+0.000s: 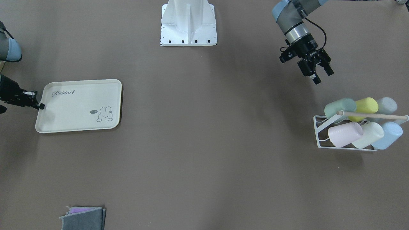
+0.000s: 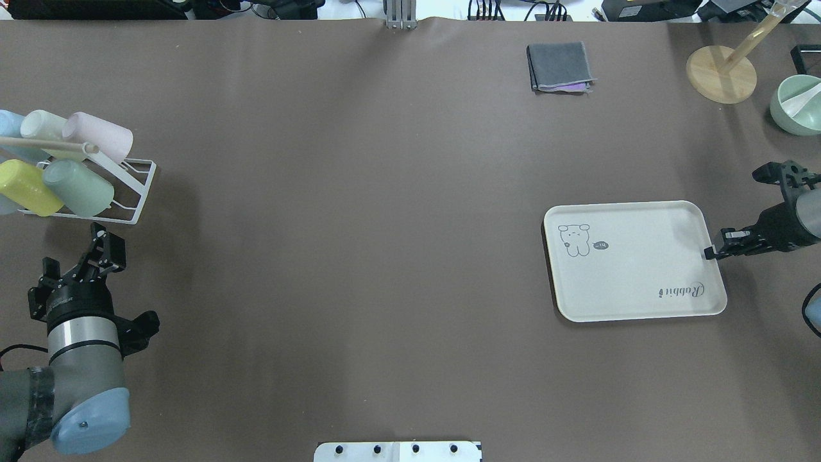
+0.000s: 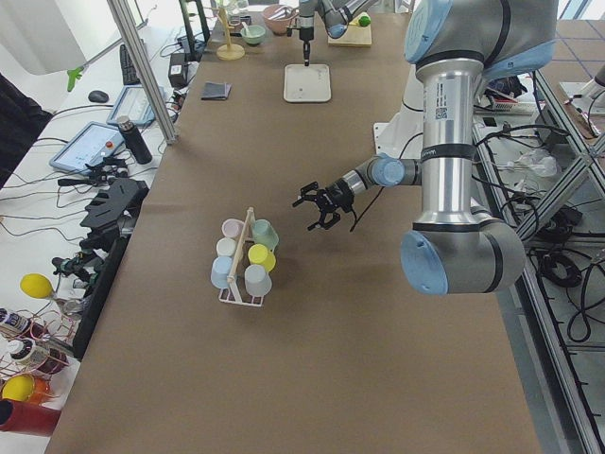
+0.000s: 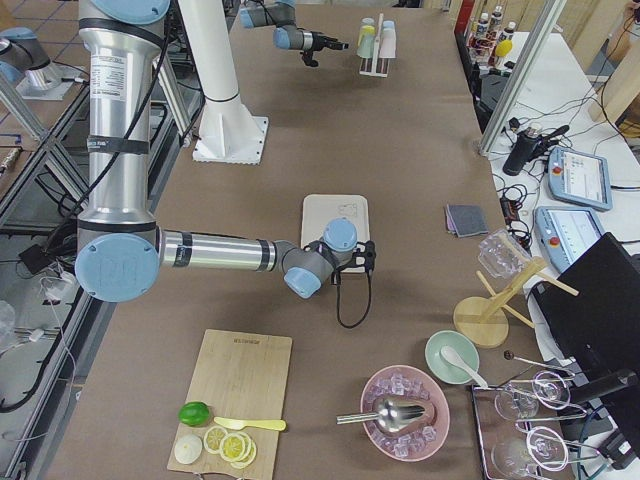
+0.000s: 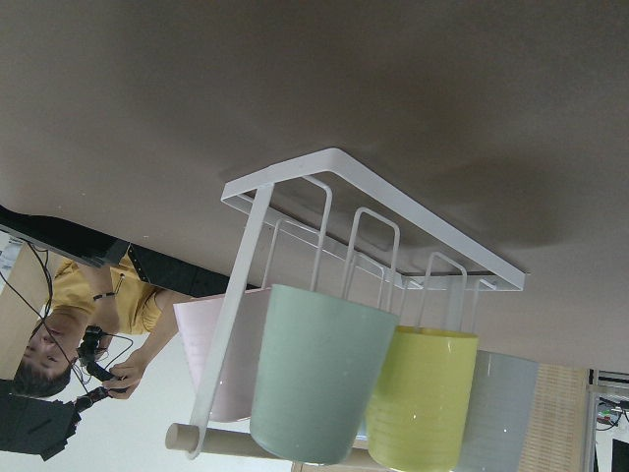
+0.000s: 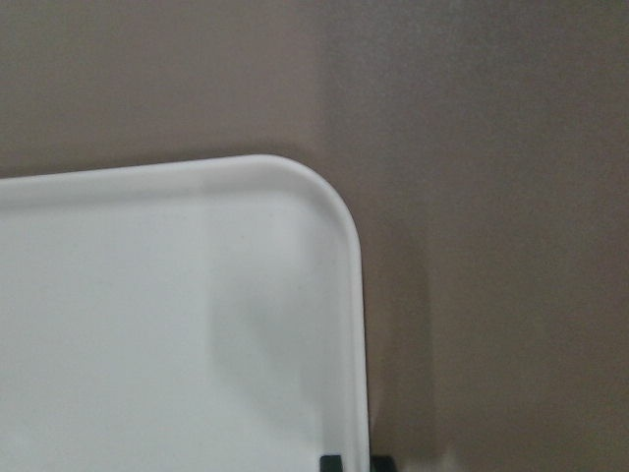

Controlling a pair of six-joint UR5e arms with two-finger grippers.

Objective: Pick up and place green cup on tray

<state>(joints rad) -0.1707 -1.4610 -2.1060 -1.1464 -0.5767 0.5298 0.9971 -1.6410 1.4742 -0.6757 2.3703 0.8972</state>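
The green cup (image 1: 340, 107) sits tilted upside down on a white wire rack (image 1: 322, 132), at the rack's end nearest the robot. It also shows in the overhead view (image 2: 78, 187) and fills the lower middle of the left wrist view (image 5: 314, 374). My left gripper (image 1: 322, 75) is open and empty, above the table a short way from the cup and pointing at it (image 2: 108, 240). The cream-white tray (image 1: 80, 105) lies flat on the table's other side. My right gripper (image 1: 41, 106) is part open around the tray's rim (image 6: 359, 295) at its short edge near the "Rabbit" script.
The rack also holds yellow (image 1: 364, 108), pink (image 1: 345, 134), cream-green (image 1: 369, 134) and light blue (image 1: 388, 135) cups under a wooden bar. A folded grey cloth (image 2: 558, 67), a wooden stand (image 2: 721, 74) and a green bowl (image 2: 798, 106) sit at the table's far side.
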